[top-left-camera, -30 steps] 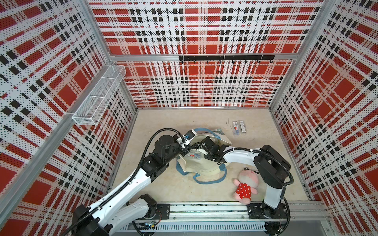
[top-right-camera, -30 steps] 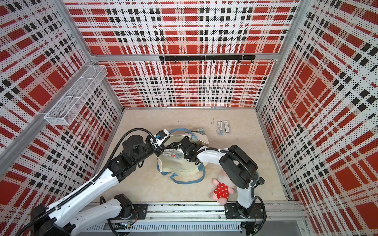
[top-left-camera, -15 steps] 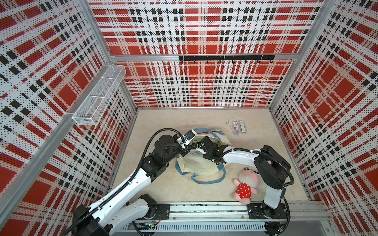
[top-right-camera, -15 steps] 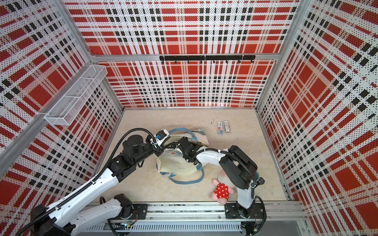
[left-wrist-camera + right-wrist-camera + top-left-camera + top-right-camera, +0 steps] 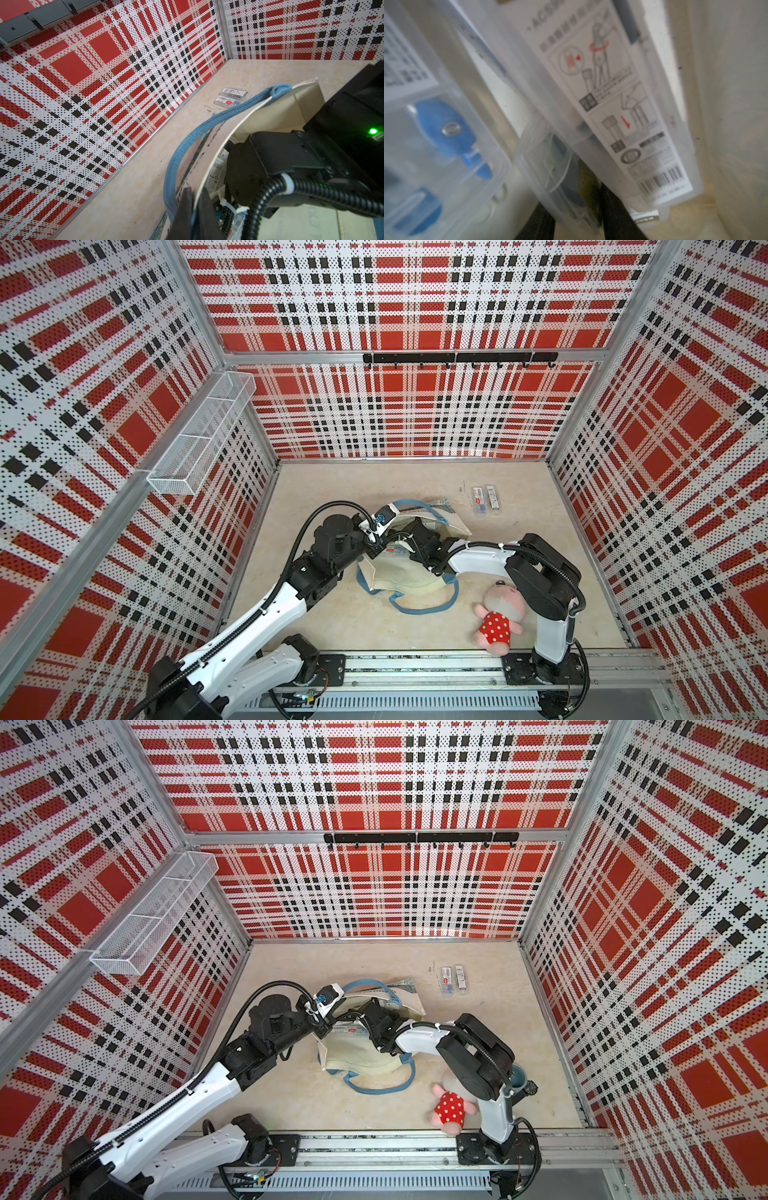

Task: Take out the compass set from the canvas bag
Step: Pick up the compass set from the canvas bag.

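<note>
We find the right tool (image 5: 575, 199) inside the canvas bag (image 5: 399, 580), straddling the compass set (image 5: 550, 170) that lies lengthwise ahead, clamp unclear; the left tool (image 5: 195, 193) pinches the bag's rim.

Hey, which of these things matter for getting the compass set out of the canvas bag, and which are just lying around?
Job: canvas bag; clear compass cases inside it; left gripper, jaws shut on the bag's rim; right gripper, inside the bag.
Lying about: plush doll; two clear cases on the table; wire basket; hook rail.
</note>
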